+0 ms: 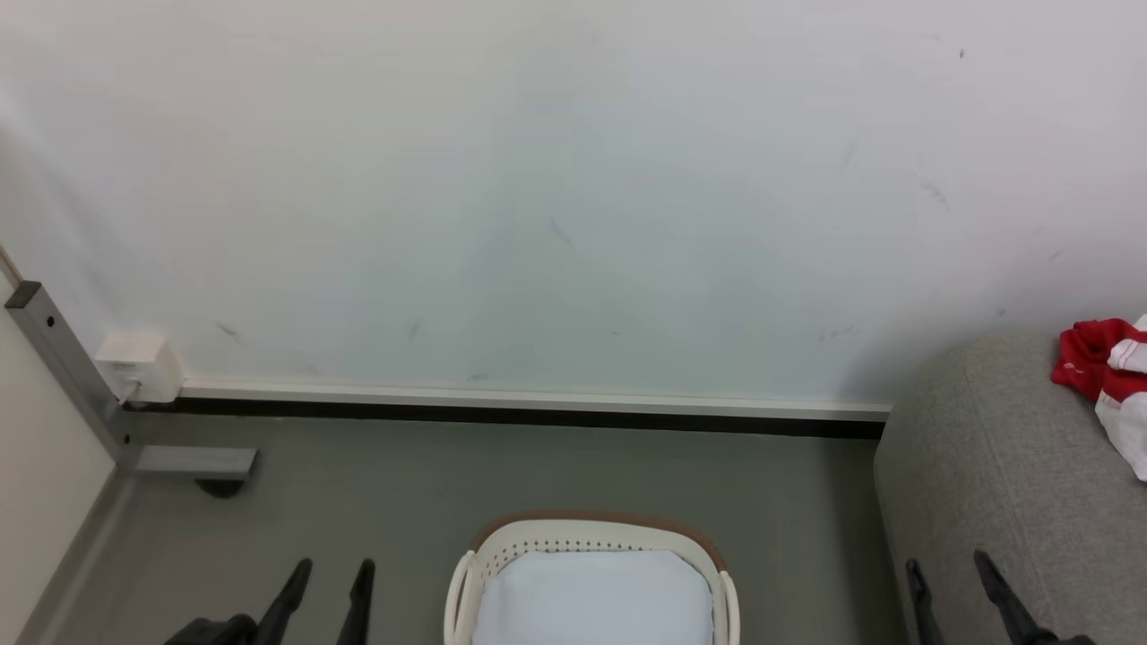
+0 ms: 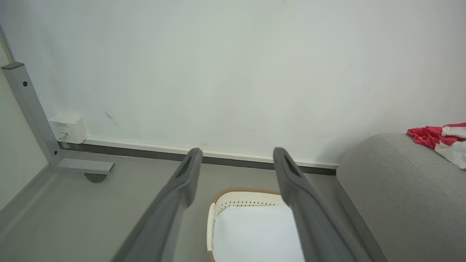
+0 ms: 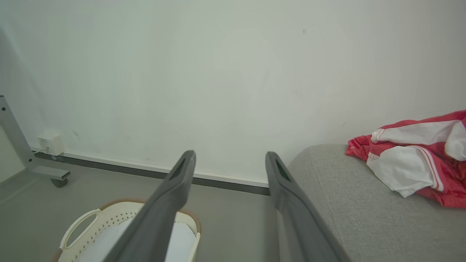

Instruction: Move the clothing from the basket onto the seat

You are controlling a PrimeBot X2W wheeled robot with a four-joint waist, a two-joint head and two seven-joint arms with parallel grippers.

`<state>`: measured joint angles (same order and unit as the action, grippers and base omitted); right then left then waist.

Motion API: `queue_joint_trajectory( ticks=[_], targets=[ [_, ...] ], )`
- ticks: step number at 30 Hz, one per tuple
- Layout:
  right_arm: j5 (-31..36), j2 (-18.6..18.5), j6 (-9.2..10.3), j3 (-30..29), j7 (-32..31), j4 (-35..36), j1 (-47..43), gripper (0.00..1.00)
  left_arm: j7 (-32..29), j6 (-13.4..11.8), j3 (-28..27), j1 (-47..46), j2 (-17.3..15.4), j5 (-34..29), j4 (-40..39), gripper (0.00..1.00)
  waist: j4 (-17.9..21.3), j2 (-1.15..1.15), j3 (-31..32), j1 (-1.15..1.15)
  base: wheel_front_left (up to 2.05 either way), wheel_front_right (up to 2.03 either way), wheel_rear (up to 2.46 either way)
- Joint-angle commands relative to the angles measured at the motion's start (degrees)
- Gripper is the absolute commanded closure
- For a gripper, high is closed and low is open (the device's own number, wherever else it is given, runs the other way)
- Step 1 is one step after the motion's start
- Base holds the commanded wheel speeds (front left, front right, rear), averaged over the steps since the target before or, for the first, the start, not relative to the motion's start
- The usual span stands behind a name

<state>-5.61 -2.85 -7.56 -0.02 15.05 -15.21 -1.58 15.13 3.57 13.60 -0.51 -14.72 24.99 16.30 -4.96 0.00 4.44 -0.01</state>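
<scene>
Clothing (image 3: 411, 171) lies on the sofa (image 3: 364, 225); the basket (image 1: 582, 536) holds just its liner (image 1: 591, 600), so the transfer looks done. Left gripper (image 2: 236, 154) and right gripper (image 3: 230, 156) hover empty, fingers spread wide.

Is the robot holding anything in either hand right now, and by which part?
Nothing is held. The left hand and right hand are both open and empty; the clothing lies on the seat.

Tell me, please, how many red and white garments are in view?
1: a crumpled red and white sportswear bundle on the grey woven-fabric sofa. The oval cream-white plastic basket shows just its white liner. The bundle may hide a second piece.
</scene>
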Motion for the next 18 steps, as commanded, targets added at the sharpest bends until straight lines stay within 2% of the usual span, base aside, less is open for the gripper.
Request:
queue_joint_trajectory(
  ticks=[1,10,18],
  targets=[
    [-0.6,-0.1,0.15,0.4,0.2,-0.8,-1.3,0.00,0.0,0.5,-1.4,1.2,0.6,-1.5,0.3,0.00,0.2,0.00,0.3,0.01,0.00,0.00,0.00],
    [-2.3,-0.1,0.15,1.4,0.2,-2.7,-2.1,0.00,0.0,2.8,-7.0,1.8,3.4,-5.9,2.0,0.00,1.3,0.00,0.3,0.01,0.00,0.00,0.00],
    [-2.2,-0.1,0.15,1.8,0.2,-3.3,-1.1,0.00,0.0,3.7,-10.0,0.9,5.4,-8.4,3.0,0.00,2.6,0.00,-0.1,0.01,0.00,0.00,0.00]
  ],
)
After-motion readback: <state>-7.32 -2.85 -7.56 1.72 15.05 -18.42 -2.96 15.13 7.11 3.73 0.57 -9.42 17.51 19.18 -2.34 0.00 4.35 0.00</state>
